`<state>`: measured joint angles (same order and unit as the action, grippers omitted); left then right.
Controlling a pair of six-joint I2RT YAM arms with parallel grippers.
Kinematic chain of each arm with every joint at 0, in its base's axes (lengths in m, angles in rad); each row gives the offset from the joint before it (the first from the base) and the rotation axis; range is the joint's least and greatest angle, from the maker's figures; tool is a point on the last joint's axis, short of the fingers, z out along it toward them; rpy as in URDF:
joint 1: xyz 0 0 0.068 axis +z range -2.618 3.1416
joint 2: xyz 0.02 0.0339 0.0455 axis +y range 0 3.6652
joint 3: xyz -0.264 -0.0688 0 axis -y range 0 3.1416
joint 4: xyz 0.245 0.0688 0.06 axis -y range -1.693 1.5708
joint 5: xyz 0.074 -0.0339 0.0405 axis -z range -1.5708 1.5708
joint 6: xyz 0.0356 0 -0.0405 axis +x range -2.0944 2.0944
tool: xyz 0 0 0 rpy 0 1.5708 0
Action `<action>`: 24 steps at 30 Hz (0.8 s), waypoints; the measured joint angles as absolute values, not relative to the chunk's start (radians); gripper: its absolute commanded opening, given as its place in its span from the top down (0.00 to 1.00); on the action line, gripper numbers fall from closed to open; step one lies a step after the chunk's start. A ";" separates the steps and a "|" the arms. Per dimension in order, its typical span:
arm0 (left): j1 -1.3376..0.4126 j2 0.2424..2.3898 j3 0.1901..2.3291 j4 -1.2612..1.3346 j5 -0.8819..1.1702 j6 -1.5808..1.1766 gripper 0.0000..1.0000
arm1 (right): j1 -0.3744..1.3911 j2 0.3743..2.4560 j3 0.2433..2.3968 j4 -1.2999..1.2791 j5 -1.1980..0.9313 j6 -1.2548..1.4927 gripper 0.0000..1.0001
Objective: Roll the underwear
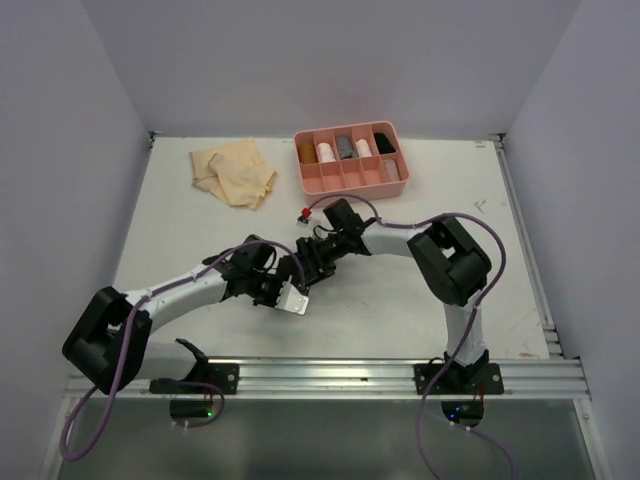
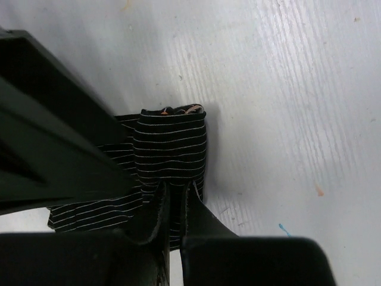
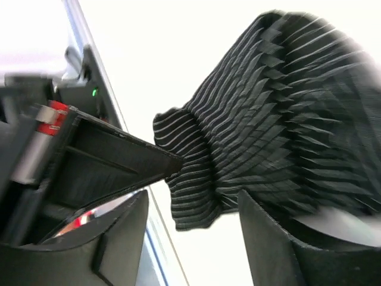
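Left end effector (image 2: 175, 205) clenched on the black, white-striped cloth underwear (image 2: 169, 143), right end effector (image 3: 191, 199) released around it; soft, light fabric, probably best pinched across bunched folds.

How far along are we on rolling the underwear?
Done: rolled pieces sit in the pink plastic divided tray. In hand: left gripper pinches the black pinstriped cloth garment; right gripper stands open at it. Left: pale tan cloth garments lie crumpled, unrolled.
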<state>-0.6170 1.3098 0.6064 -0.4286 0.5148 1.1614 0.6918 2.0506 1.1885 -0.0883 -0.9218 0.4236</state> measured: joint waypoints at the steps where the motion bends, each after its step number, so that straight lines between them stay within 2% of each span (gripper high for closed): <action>1: -0.616 1.327 0.620 -0.434 0.521 1.161 1.00 | 0.678 2.027 1.190 -0.111 -0.891 0.414 0.32; 7: -0.587 1.492 0.782 -0.574 0.587 1.164 1.00 | 0.575 1.834 1.203 -0.263 -0.673 0.345 0.35; 14: -0.459 1.893 1.183 -0.993 0.794 1.169 1.00 | 0.586 1.390 1.094 -0.328 -0.489 0.235 0.46; 17: -0.421 2.065 1.353 -1.182 0.863 1.162 1.00 | 0.645 1.274 1.081 -0.374 -0.429 0.183 0.47; 20: -0.400 2.192 1.479 -1.331 0.904 1.159 0.98 | 0.767 1.251 1.073 -0.406 -0.356 0.138 0.47; 24: -0.394 2.280 1.550 -1.439 0.922 1.143 0.96 | 0.935 1.333 1.071 -0.427 -0.256 0.053 0.38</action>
<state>-0.3939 2.2803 1.5497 -1.4391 0.9218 1.1435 0.9348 1.3334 1.0714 -0.4274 -0.2562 0.0532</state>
